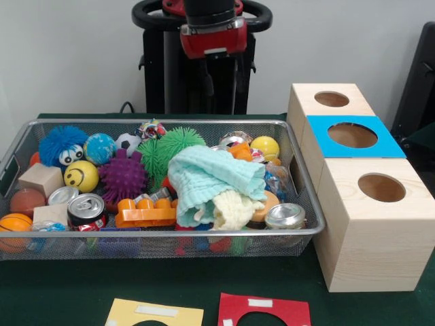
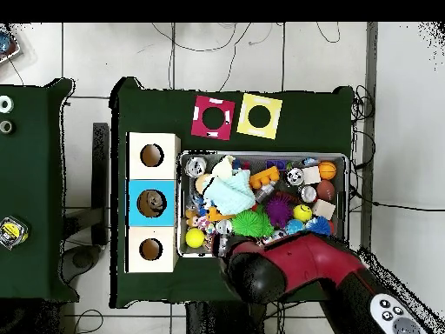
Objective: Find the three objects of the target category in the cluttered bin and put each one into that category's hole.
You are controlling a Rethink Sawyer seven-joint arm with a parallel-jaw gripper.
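Nearest on the green table [image 1: 380,309] lie a yellow card [image 1: 155,314] and a red card [image 1: 264,311], each with a cut-out. Behind them sits the bin [image 1: 156,239], crammed with balls, cans, an orange brick [image 1: 145,213] and a pale green cloth [image 1: 216,178]. To its right stand three wooden boxes — the middle box [image 1: 353,136] wears a blue card, and the overhead view shows something lying in its hole, so one object looks delivered and probably two remain. Farthest back, the arm [image 1: 212,30] hangs above the bin's far rim; the pincer is visible below the wrist, and it is parted wide.
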